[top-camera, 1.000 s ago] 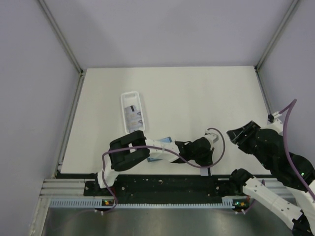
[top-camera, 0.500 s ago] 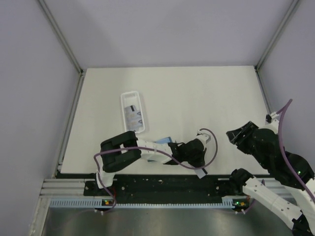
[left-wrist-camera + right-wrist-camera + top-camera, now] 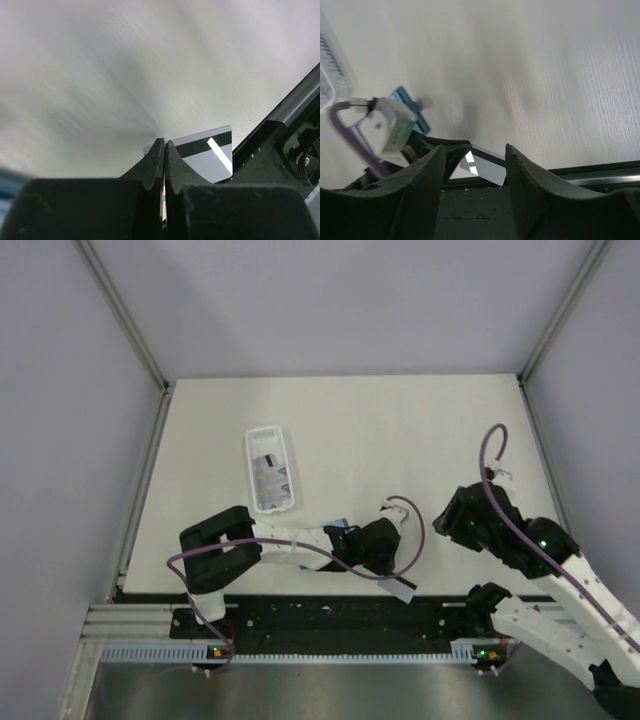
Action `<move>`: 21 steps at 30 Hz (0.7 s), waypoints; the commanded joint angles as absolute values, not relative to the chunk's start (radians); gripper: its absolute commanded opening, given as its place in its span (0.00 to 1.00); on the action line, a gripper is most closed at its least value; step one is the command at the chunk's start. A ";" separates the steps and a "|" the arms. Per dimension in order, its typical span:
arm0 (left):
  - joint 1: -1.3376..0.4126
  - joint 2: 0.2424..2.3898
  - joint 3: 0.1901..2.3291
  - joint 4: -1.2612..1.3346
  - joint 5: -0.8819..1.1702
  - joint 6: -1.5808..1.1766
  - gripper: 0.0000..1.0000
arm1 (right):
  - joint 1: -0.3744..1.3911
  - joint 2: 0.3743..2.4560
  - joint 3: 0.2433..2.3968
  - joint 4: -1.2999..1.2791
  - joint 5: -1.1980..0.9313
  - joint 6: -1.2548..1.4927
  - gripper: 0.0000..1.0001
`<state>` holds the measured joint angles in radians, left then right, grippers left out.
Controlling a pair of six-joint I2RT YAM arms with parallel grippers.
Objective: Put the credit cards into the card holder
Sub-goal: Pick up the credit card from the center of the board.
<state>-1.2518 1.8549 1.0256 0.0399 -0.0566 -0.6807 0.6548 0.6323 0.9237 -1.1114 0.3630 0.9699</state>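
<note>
Left hand point(image 3: 164, 145): fingers pressed together, pressing on a thin flat card point(image 3: 207, 152), pale grey with a dark stripe, low over the near edge of the surface point(image 3: 420, 430). One card corner reaches the black base strip point(image 3: 300, 612).

Right hand point(image 3: 476, 150): fingers spread, above the surface just right of the left hand.

Holder point(image 3: 337, 526): teal, rectangular, flat on the surface beside the left wrist, on its far side.

Tray point(image 3: 262, 430): long white plastic with rounded corners, left of centre, containing more cards point(image 3: 270, 475).

Surface: matt white, fine grain. Bare surface extends from both hands to the far edge. Grey wall panels enclose three sides
</note>
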 commanded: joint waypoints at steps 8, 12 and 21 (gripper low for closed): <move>-1.189 1.583 0.934 -0.060 -0.158 -0.643 0.00 | 0.649 0.795 0.649 -0.947 0.032 0.942 0.52; -1.178 1.562 0.887 -0.054 -0.158 -0.652 0.00 | 0.650 0.730 0.526 -0.878 -0.047 1.000 0.52; -1.180 1.595 0.851 -0.014 -0.112 -0.670 0.00 | 0.658 0.730 0.350 -0.720 -0.186 1.052 0.54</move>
<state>-1.1793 1.5845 0.8543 -0.0608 -0.1314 -0.6601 0.6533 0.7078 0.3908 -0.8375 -0.1078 1.0153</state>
